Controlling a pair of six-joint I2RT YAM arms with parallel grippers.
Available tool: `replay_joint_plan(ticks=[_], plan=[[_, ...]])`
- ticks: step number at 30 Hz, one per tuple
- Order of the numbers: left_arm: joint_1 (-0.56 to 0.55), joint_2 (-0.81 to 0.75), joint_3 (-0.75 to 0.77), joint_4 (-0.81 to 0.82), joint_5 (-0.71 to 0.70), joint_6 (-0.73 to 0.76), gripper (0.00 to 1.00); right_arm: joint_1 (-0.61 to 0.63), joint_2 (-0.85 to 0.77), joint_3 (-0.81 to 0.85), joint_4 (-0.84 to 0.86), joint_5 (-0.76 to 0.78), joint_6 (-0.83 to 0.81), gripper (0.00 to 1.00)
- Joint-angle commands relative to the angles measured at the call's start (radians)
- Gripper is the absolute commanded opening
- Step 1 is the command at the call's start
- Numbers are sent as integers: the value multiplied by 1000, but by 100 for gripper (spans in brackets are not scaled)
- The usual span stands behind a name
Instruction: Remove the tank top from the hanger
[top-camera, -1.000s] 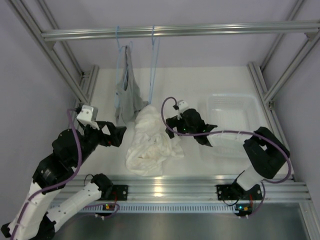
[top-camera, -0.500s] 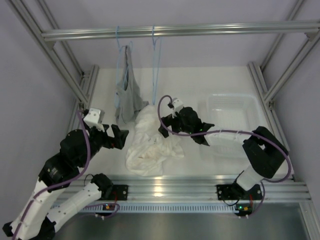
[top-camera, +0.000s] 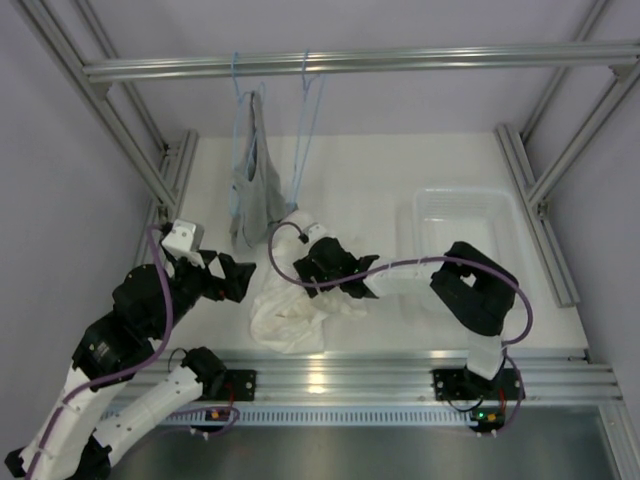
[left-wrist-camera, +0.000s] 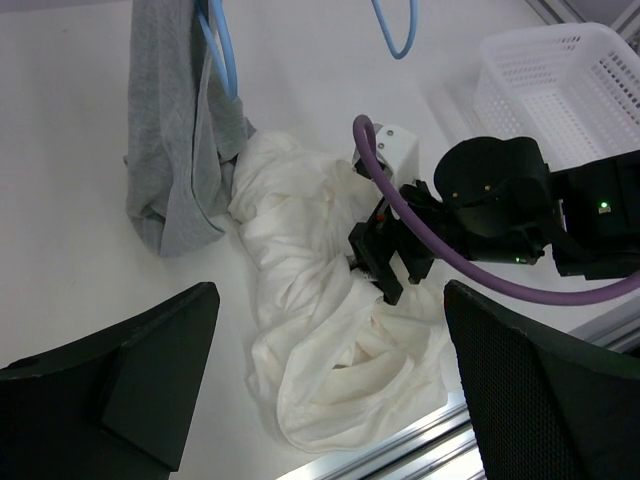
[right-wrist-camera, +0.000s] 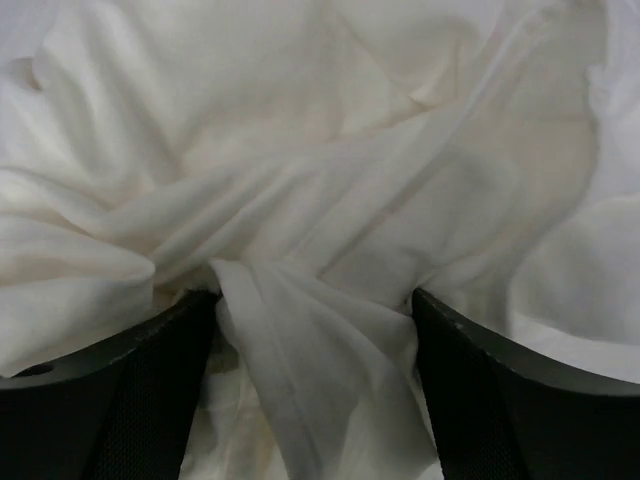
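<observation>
The white tank top (top-camera: 290, 310) lies in a crumpled heap on the table, off the hanger, and also shows in the left wrist view (left-wrist-camera: 300, 250). The empty light-blue hanger (top-camera: 304, 130) hangs from the top rail above it; its lower end shows in the left wrist view (left-wrist-camera: 396, 32). My right gripper (top-camera: 306, 268) is pressed into the heap, jaws open with a fold of white fabric (right-wrist-camera: 300, 330) between them. My left gripper (top-camera: 238, 276) is open and empty, just left of the heap.
A second light-blue hanger (top-camera: 240, 120) holds a grey tank top (top-camera: 255, 195) left of the empty one. A clear plastic basket (top-camera: 505, 235) stands at the right. Aluminium frame posts line both sides, and a rail (top-camera: 400, 375) runs along the front edge.
My right gripper has moved down and a little left from above the white heap into it. My left gripper has shifted slightly. The empty hanger has swung a little.
</observation>
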Motion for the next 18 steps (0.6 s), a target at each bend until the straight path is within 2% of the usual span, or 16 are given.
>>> replay_joint_plan(ticks=[1,2,3,4,5,8,9,12,13,15,18], plan=[[-3,-7,1,40,12,20,99,7,38,-3,-111,35,53,73],[-3,-9,1,40,12,23,99,16,34,-9,-114,58,56,61],[-3,-10,1,40,11,23,99,25,23,-17,-114,77,56,28],[-3,-12,2,41,11,24,99,33,-11,-37,-114,127,57,11],[-3,-12,4,41,11,24,99,55,-38,-47,-114,153,59,0],[-3,-10,7,40,6,26,99,103,-204,-106,-109,230,56,0],[-3,-10,10,40,6,27,99,112,-312,-121,-109,239,57,0],[-3,-13,10,40,3,27,99,122,-494,-169,-97,223,65,0],[-3,-13,11,40,1,27,99,120,-611,-175,-99,215,59,0],[-3,-15,14,37,-6,23,99,119,-774,-170,-100,218,44,0],[-3,-16,24,23,-23,13,99,94,-900,-120,-146,238,17,0]])
